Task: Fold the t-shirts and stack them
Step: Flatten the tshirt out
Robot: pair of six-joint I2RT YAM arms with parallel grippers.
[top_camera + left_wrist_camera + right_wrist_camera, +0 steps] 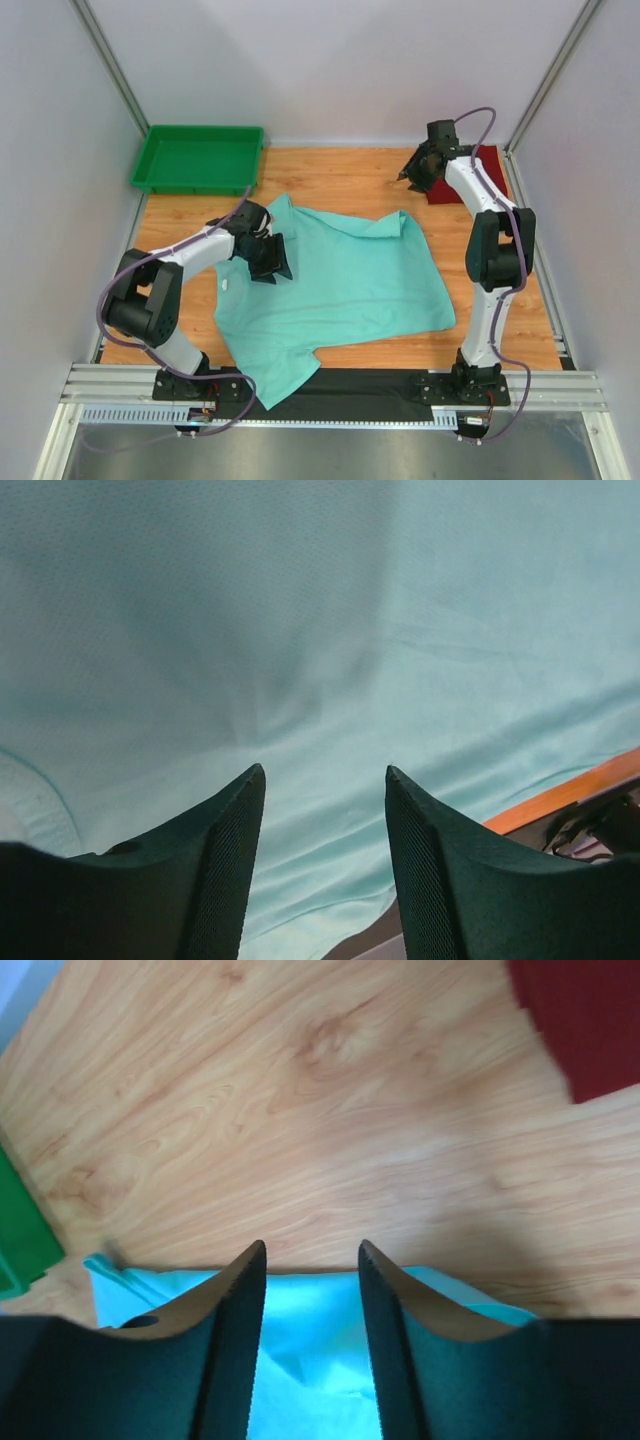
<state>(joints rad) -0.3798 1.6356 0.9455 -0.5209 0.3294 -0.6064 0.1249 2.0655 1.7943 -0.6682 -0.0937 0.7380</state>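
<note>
The mint green t-shirt (340, 290) lies spread flat across the middle of the table, one sleeve hanging over the near edge. My left gripper (270, 262) is open and empty, low over the shirt's left part; in the left wrist view its tips (325, 772) frame bare mint cloth (320, 630). The dark red t-shirt (460, 182) lies folded at the back right, partly hidden by my right arm. My right gripper (412, 172) is open and empty, above bare wood just left of it. The right wrist view (312, 1248) shows the red shirt (590, 1020) and the mint shirt's edge (310, 1360).
A rigid bright green tray (198, 158) stands at the back left corner; its edge shows in the right wrist view (20, 1230). White walls enclose the table on three sides. A black strip and metal rail (340, 385) run along the near edge.
</note>
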